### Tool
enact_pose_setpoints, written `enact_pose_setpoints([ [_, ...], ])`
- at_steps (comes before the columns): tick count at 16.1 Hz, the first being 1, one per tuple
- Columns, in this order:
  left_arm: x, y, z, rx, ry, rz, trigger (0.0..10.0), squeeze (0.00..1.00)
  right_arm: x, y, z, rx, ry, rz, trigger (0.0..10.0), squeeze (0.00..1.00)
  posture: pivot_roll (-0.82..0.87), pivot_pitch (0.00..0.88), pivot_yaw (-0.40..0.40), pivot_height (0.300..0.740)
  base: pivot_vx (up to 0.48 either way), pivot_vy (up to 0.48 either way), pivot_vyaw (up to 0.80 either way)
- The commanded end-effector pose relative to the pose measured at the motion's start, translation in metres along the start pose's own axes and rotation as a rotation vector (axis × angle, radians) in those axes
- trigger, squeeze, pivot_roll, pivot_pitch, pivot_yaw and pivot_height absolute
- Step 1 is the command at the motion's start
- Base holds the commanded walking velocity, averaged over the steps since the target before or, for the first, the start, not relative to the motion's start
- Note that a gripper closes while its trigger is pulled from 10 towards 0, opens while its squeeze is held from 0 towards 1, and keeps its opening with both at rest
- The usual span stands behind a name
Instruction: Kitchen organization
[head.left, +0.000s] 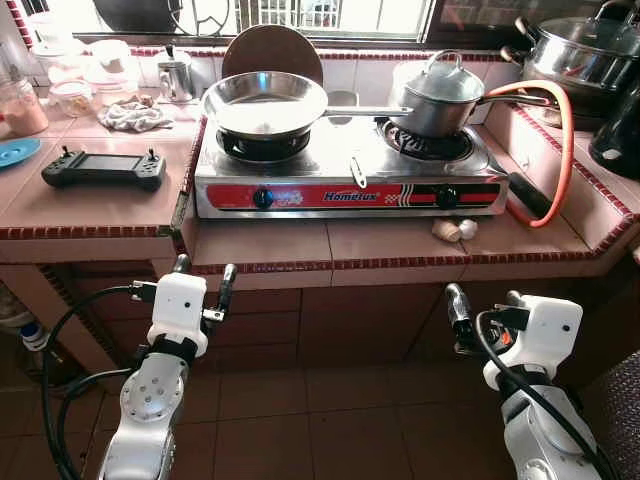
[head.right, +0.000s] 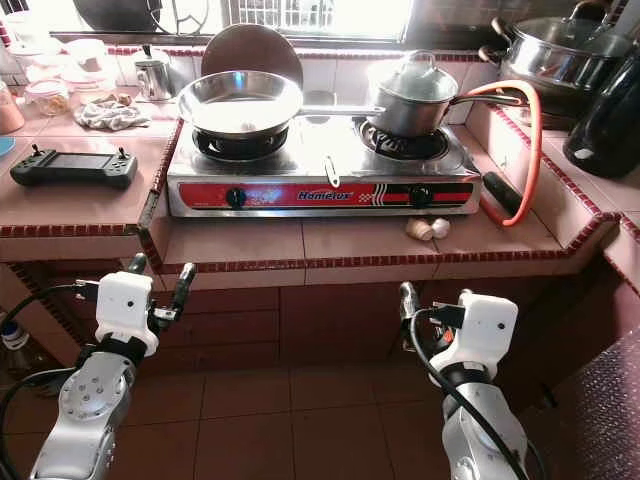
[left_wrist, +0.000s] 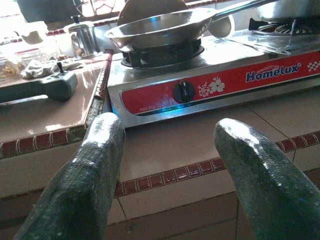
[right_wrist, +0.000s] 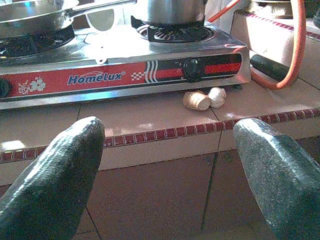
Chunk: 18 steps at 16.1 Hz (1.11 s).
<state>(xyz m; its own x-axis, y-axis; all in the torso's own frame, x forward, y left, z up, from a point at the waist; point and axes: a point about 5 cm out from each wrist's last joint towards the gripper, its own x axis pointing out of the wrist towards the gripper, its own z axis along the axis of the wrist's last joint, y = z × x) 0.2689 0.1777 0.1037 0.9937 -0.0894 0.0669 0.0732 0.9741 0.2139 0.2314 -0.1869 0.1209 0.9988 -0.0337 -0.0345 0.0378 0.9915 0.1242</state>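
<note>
Big pot (head.left: 585, 50) top-right cut off by edge; black kettle (head.left: 620, 135) too.

1. Left arm (head.left: 150, 400): silver, raised from below, wrist upright
2. Left gripper (head.left: 203, 278): both black fingers (left_wrist: 85, 180) point forward, spread wide apart, nothing between them
3. Right arm (head.left: 535, 430): silver, raised likewise, black cable looped over wrist
4. Right gripper (right_wrist: 170, 170): fingers (right_wrist: 55, 175) spread wide, empty
</note>
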Motion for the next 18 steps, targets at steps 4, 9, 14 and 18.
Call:
enact_pose_setpoints([
  [4, 0.002, -0.002, 0.0, 0.0, 0.003, -0.003, 10.0, 0.0, 0.001, -0.003, 0.002, -0.007, -0.007, -0.017, 10.0, 0.0, 0.14, 0.022, -0.055, 0.74, 0.0, 0.0, 0.0],
  [9, 0.002, -0.002, 0.0, 0.0, 0.003, -0.003, 10.0, 0.0, 0.001, -0.003, 0.002, -0.007, -0.007, -0.017, 10.0, 0.0, 0.14, 0.022, -0.055, 0.74, 0.0, 0.0, 0.0],
  [14, 0.002, -0.01, -0.012, 0.026, 0.037, -0.058, 10.0, 0.0, 0.001, 0.0, -0.007, -0.025, 0.024, 0.014, 10.0, 0.0, 0.14, 0.023, -0.05, 0.74, 0.0, 0.0, 0.0],
  [18, 0.001, -0.013, -0.016, 0.042, 0.051, -0.08, 10.0, 0.0, 0.001, 0.002, -0.009, -0.018, 0.028, 0.027, 10.0, 0.0, 0.14, 0.023, -0.051, 0.74, 0.0, 0.0, 0.0],
])
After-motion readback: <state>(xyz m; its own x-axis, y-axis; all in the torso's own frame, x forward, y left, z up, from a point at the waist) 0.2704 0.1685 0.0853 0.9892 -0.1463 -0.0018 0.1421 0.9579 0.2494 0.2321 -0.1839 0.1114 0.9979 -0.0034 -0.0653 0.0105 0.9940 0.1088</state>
